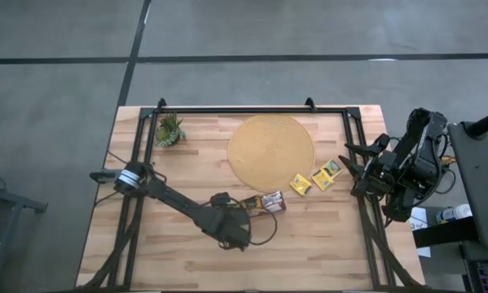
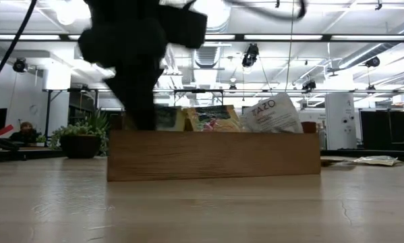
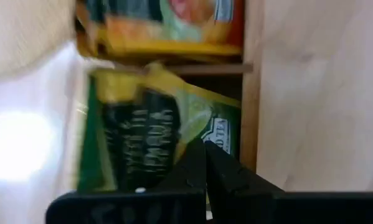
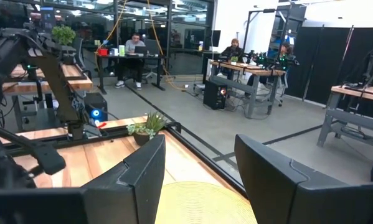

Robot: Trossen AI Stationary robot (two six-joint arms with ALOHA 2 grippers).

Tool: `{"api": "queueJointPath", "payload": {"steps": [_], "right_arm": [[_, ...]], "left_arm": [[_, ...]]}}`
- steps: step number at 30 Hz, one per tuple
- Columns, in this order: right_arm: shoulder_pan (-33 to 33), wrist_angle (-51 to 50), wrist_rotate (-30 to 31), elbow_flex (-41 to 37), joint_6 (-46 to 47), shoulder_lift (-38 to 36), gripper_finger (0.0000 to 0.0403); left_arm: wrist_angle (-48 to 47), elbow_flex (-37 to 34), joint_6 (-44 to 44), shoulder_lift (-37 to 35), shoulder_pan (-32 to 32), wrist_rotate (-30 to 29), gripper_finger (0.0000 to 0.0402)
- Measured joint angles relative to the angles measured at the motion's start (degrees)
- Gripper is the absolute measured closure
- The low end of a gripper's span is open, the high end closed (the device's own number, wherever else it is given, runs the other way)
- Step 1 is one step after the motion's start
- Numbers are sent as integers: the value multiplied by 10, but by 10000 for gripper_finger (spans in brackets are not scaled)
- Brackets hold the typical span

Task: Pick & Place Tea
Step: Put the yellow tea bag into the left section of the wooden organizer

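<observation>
High view: left gripper (image 1: 231, 218) sits over the left end of the tray (image 1: 274, 201) near table (image 1: 325, 244) centre, fingers pressed together. In the left wrist view the fingers (image 3: 202, 171) meet as one closed tip in front of a yellow-green sachet (image 3: 155, 134) inside the tray; whether they touch it, can't tell. Orange-red sachet (image 3: 167, 22) in the next compartment, beyond a divider. Low view: tray (image 2: 214, 155) holds several upright sachets, incl. a white one (image 2: 274, 115) leaning at its right end. Three yellow sachets (image 1: 300, 184) (image 1: 326, 174) lie flat on the table just beside the mat (image 1: 271, 151), right side, outside the tray. Plant (image 1: 170, 130) at the back left corner. Right gripper (image 1: 359, 175) parked at the right edge, raised, fingers (image 4: 142, 174) spread, holding nothing.
</observation>
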Motion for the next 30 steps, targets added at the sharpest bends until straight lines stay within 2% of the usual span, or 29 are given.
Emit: {"api": "queueJointPath", "payload": {"steps": [5,9,16,24,30], "right_arm": [[0,0,0,0,0,0,211],[0,0,0,0,0,0,211],[0,0,0,0,0,0,211],[0,0,0,0,0,0,211],[0,-1,0,4,-3,-1,211]], "left_arm": [[59,-53,-23,-4,2,49,401],[97,-63,-21,-3,1,55,401],[85,-17,11,3,-2,49,401],[12,44,20,3,-2,16,401],[-7,74,38,-1,-2,4,401]]}}
